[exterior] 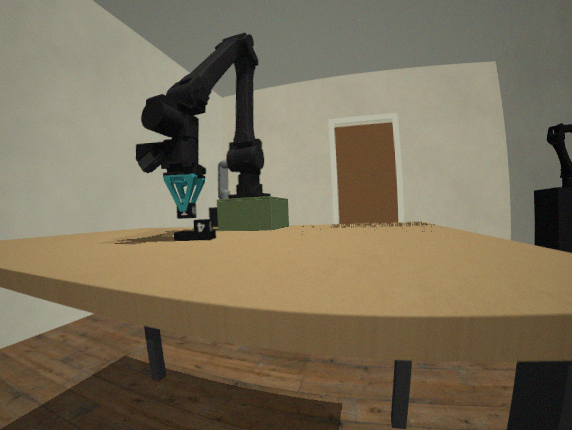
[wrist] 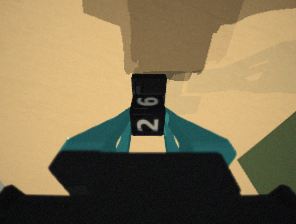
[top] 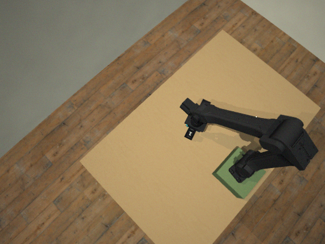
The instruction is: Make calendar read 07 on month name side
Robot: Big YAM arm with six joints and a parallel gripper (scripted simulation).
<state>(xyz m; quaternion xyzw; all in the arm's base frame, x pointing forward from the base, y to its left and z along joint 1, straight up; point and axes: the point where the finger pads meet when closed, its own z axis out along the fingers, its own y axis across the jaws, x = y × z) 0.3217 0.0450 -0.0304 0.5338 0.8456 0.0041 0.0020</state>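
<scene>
My gripper (exterior: pixel 186 207) (wrist: pixel 147 112) is shut on a black cube (exterior: pixel 186 213) (wrist: pixel 148 122), which hangs above the low black tray (exterior: pixel 184 235), apart from it. In the wrist view the held cube shows a white 2, turned sideways, on its face toward the palm, and a 6 beyond it. The other black cube (top: pixel 190 133) (exterior: pixel 202 227) stands in one end of the tray, with what looks like a 1 on top and a tilted-looking 4 toward the exterior camera. The arm hides much of the tray from above. The month side cannot be read.
The arm's green base block (top: pixel 230 181) (exterior: pixel 253 214) stands on the table, to the lower right of the gripper in the wrist view (wrist: pixel 275 160). A small dark block (exterior: pixel 213 216) shows beside it in the exterior view, near a grey curved pipe (exterior: pixel 223 180).
</scene>
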